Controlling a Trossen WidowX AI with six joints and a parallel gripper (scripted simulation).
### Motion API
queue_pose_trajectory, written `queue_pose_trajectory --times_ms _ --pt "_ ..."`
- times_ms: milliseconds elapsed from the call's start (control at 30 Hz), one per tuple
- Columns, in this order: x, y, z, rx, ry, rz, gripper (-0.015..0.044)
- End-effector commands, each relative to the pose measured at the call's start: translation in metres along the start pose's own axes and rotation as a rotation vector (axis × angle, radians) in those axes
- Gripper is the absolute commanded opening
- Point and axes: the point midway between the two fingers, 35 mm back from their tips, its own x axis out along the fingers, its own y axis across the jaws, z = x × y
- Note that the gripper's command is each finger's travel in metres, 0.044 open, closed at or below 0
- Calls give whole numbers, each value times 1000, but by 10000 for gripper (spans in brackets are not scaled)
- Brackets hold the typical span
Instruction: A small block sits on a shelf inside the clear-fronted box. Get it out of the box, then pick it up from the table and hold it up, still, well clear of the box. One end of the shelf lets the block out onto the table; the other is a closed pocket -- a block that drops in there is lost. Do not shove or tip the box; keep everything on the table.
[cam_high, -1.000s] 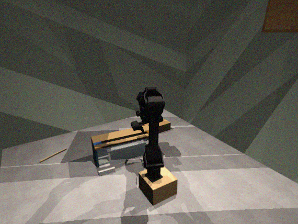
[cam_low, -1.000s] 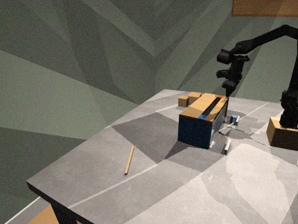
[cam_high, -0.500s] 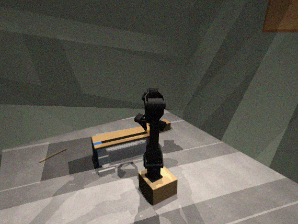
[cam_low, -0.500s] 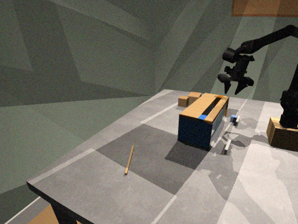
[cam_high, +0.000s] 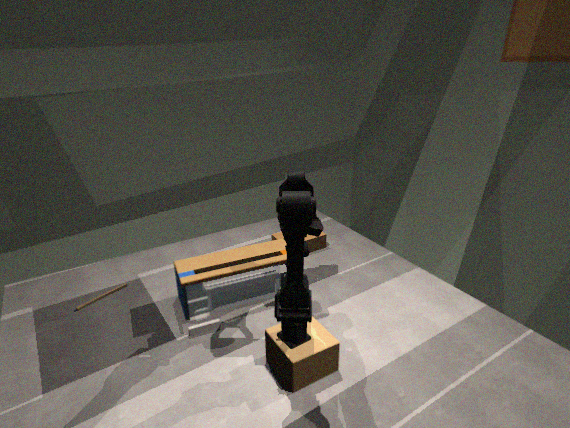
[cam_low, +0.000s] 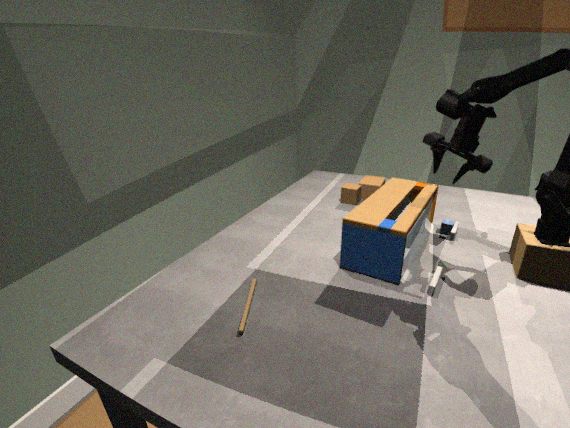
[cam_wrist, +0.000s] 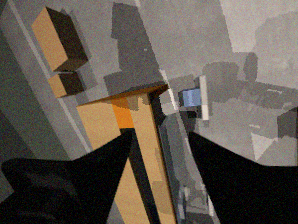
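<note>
The small blue block (cam_low: 447, 226) (cam_wrist: 191, 97) lies on the table, outside the box and off its orange-marked end, against a short white strip (cam_wrist: 204, 97). I cannot make it out in the top view. The box (cam_high: 225, 256) (cam_low: 370, 206) (cam_wrist: 97, 122) stands upright, with a wooden top, a long slot and a clear front. Its top has an orange mark (cam_low: 421, 185) (cam_wrist: 123, 114) at one end and a blue mark (cam_high: 186, 274) (cam_low: 388, 224) at the other. My gripper (cam_low: 445, 177) (cam_wrist: 159, 135) is open and empty, above the box's orange end and short of the block.
Two wooden blocks (cam_low: 351, 194) (cam_wrist: 60, 39) stand behind the box's orange end. A thin wooden stick (cam_high: 101, 296) (cam_low: 247, 306) lies beyond the blue end. Another white strip (cam_low: 435, 280) lies in front of the box. The arm's wooden base (cam_high: 315, 367) (cam_low: 542, 265) stands before the box.
</note>
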Motion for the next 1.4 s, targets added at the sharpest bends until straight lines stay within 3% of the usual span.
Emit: queue_pose_trajectory --times_ms 0,267,900,967,1133,1367 --pt "-2 -16 9 938 92 34 285" --pt "-5 -18 12 1356 134 29 285" --pt "-5 -18 12 1363 135 29 285" --pt "6 -19 13 1363 135 29 285" --pt "78 -40 11 1363 135 29 285" --pt "87 -45 10 1363 135 28 285"
